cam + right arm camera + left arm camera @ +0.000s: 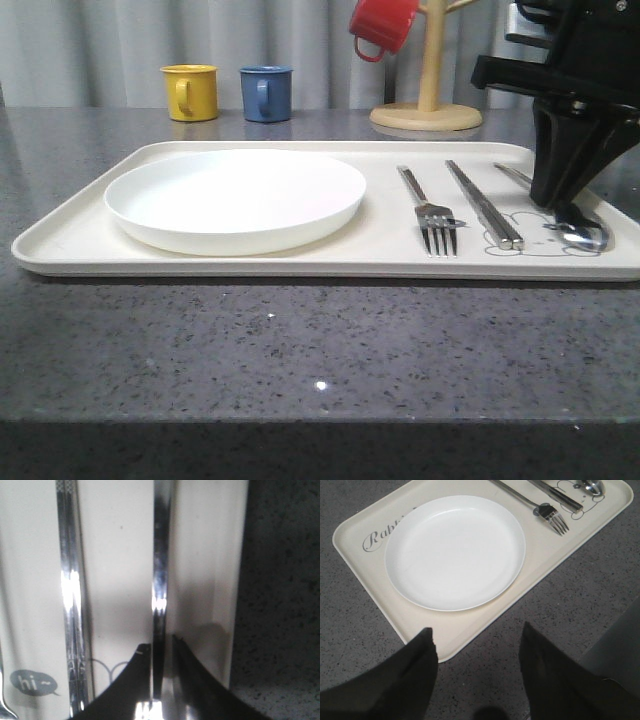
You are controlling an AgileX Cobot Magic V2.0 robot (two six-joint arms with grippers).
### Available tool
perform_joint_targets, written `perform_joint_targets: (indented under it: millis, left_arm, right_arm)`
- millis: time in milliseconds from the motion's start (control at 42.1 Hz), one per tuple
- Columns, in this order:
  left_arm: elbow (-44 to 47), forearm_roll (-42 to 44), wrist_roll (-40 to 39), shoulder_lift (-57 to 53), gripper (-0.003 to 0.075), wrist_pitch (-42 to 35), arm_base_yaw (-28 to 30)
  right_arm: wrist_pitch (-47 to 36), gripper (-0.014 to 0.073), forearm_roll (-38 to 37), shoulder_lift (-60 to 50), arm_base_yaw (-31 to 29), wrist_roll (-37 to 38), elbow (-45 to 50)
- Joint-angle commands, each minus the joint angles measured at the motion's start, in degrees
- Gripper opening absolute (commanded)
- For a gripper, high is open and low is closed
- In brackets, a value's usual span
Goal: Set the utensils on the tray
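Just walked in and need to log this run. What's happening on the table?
A two-arm robot is setting utensils on the cream tray. The plate, fork and chopsticks already lie on it. The right tool is down at the spoon, its fingers either side of the handle. The left tool hangs open off the tray's corner, holding nothing.

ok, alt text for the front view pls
A cream tray on a grey counter holds a white plate, fork, chopsticks and spoon, left to right. The right gripper is down at the spoon. Yellow, blue and red mugs sit behind.
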Motion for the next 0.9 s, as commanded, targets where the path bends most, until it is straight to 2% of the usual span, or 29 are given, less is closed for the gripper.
perform_joint_targets:
  millis: [0, 166, 332, 475, 641, 878]
  left_arm:
    - [-1.59, 0.40, -0.56, -0.22, 0.0355, -3.78, -0.54]
    - [-1.59, 0.40, -0.56, -0.22, 0.0355, -3.78, -0.54]
    - [-1.59, 0.40, -0.56, -0.22, 0.0355, -3.78, -0.54]
    - [-1.59, 0.40, -0.56, -0.22, 0.0355, -3.78, -0.54]
    - [-1.59, 0.40, -0.56, -0.22, 0.0355, -3.78, -0.54]
    - [-1.59, 0.40, -0.56, -0.22, 0.0355, -3.78, -0.54]
  right_arm:
    - [-1.48, 0.0239, -0.32, -2.21, -0.18, -0.24, -1.77]
    - [-1.45, 0.0250, -0.32, -4.03, -0.18, -1.93, -1.77]
    - [-1.40, 0.0250, -0.32, -10.82, -0.13, -6.57, -1.77]
    - [-0.61, 0.0250, -0.32, -19.58, -0.13, -11.62, -0.55]
    - [-1.22, 0.0250, -0.62, -32.66, -0.13, -15.78, 4.97]
    - [-1.74, 0.0250, -2.24, -51.00, -0.13, -17.38, 14.50]
